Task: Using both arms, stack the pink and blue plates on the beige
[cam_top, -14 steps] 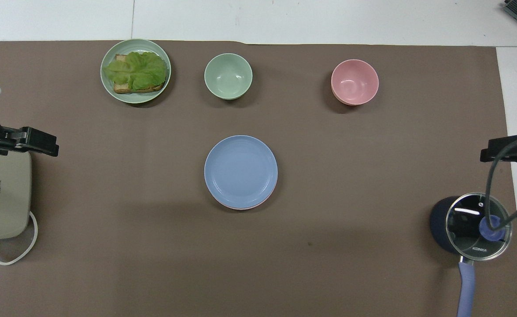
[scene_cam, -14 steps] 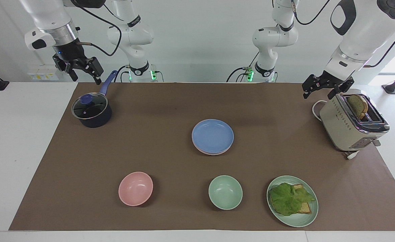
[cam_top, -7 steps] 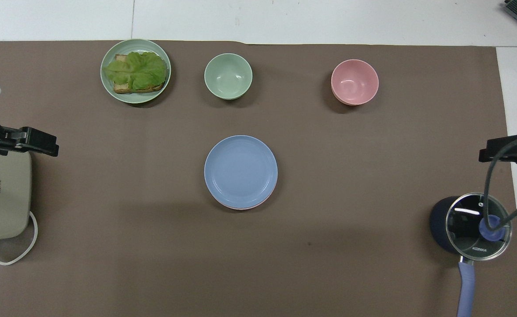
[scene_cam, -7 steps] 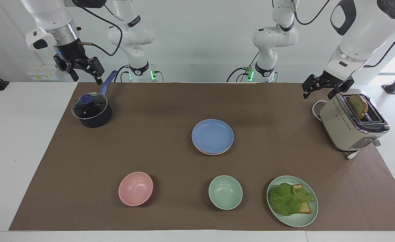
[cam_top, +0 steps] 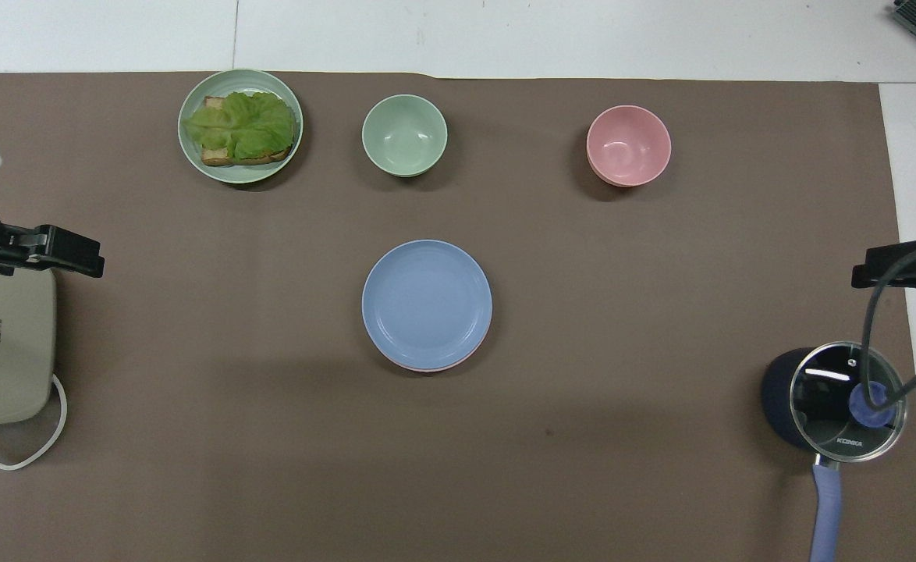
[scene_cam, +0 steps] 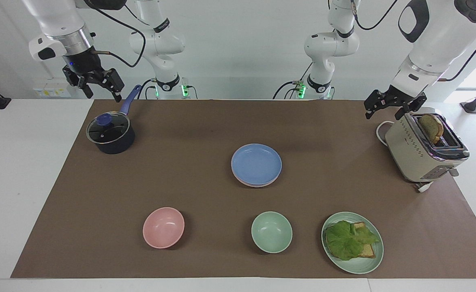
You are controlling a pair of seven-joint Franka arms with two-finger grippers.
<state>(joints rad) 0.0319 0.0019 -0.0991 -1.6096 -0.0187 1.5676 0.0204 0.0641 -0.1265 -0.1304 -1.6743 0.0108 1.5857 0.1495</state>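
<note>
**Two grippers held clear of a finished-looking stack**

One stack is seen mid-mat: the blue plate [scene_cam: 256,163] on top, a pink rim [cam_top: 427,368] showing beneath it; the beige plate cannot be made out and is presumed hidden underneath. The left gripper [scene_cam: 392,104] is held open and empty above the toaster [scene_cam: 422,152]; the right gripper [scene_cam: 96,83] is held open and empty near the lidded saucepan [scene_cam: 110,134]. A careless descent could knock either appliance. The stack sits slightly offset and could be slid apart if nudged.

periwinkle blue plate [scene_cam: 256,163], brown mat [scene_cam: 205,121]
</note>
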